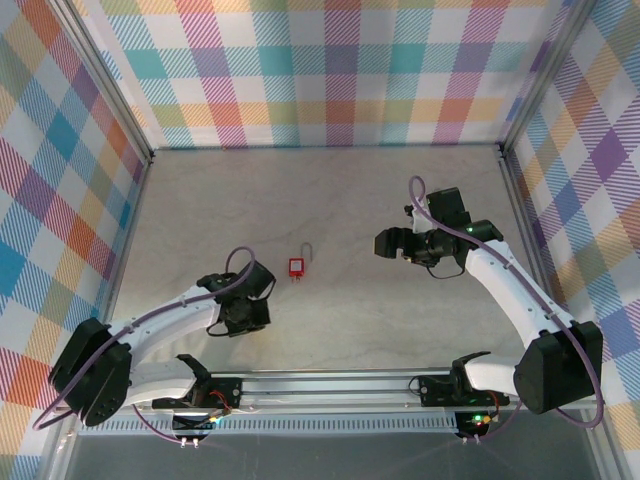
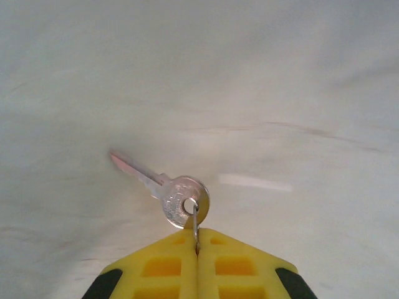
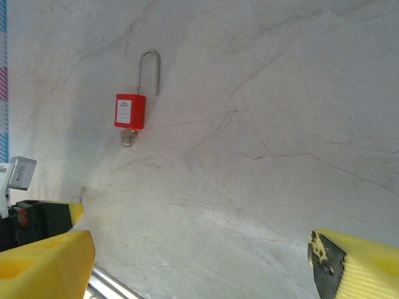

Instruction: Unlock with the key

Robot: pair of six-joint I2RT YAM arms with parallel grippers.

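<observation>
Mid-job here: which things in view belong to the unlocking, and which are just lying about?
Belongs to the job:
- key, held by its ring in the shut left gripper
- red padlock, lying on the table
- right gripper, open, aimed toward the padlock

Not part of it:
- plaid walls
- metal rail by the arm bases

table [image 1: 350, 200]: pale marbled top, faint veins being shown all over | red padlock [image 1: 296, 266]: lying flat around mid-table, shackle [image 3: 149, 68] being shown popped open on one side | silver bit [image 3: 128, 138]: being seen sticking outta its bottom
</observation>
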